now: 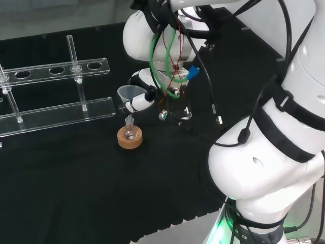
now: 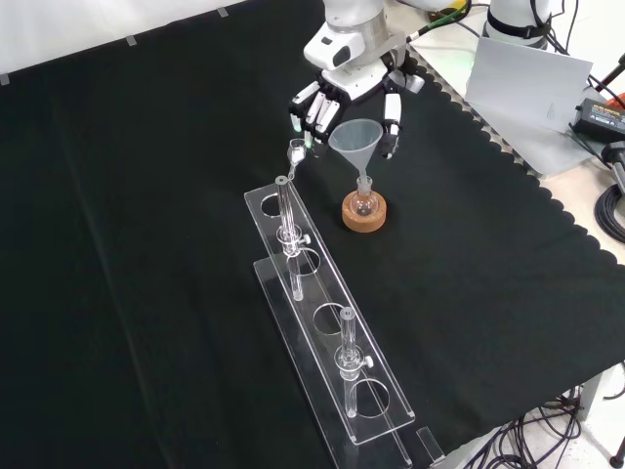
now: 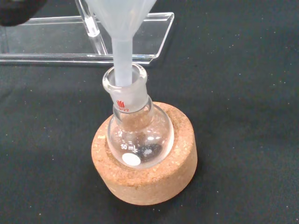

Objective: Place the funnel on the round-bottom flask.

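A clear funnel stands with its stem inside the neck of the small round-bottom flask. The flask rests upright in a cork ring. My hand hangs just above and behind the funnel in the front view. Its fingers sit at one side of the funnel's rim and its thumb at the other, pinching the cone.
A clear plastic tube rack lies close beside the flask, to its left in the head view, with glass tubes standing in it. A grey sheet and cables lie off the cloth at the front view's upper right.
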Tool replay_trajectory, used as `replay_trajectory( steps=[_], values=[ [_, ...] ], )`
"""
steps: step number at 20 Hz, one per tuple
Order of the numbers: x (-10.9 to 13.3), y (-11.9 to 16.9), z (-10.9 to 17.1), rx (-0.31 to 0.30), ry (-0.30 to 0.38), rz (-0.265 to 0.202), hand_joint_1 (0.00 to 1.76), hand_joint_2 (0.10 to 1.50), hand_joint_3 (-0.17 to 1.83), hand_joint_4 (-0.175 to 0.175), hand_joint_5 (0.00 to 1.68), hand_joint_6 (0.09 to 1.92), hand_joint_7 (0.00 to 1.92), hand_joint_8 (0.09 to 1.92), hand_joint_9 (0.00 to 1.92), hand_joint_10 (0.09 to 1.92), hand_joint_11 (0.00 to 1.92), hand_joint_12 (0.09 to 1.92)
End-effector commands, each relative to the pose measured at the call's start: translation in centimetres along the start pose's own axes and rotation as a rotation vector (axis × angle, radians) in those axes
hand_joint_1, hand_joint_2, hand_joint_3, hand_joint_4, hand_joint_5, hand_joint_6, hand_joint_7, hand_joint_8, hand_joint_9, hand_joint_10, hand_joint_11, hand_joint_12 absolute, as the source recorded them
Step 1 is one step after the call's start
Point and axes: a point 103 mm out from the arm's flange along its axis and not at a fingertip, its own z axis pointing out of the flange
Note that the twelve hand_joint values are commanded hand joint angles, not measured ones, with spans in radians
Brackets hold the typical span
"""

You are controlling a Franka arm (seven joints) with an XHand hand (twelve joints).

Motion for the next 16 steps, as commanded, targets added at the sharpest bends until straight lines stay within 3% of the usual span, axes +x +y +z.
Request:
replay_trajectory(
  steps=[1, 16],
  values=[
    [0.0, 0.5, 0.3, -0.003, 0.006, -0.003, 0.75, 0.77, 0.16, -0.042, 0.60, 0.39, 0.95, 0.48, 0.62, 0.49, 0.00, 1.25],
    [0.0, 0.3, 1.8, -0.001, -0.008, -0.011, 0.75, 0.76, 0.17, -0.042, 0.60, 0.40, 0.95, 0.48, 0.62, 0.49, 0.00, 1.25]
  ],
)
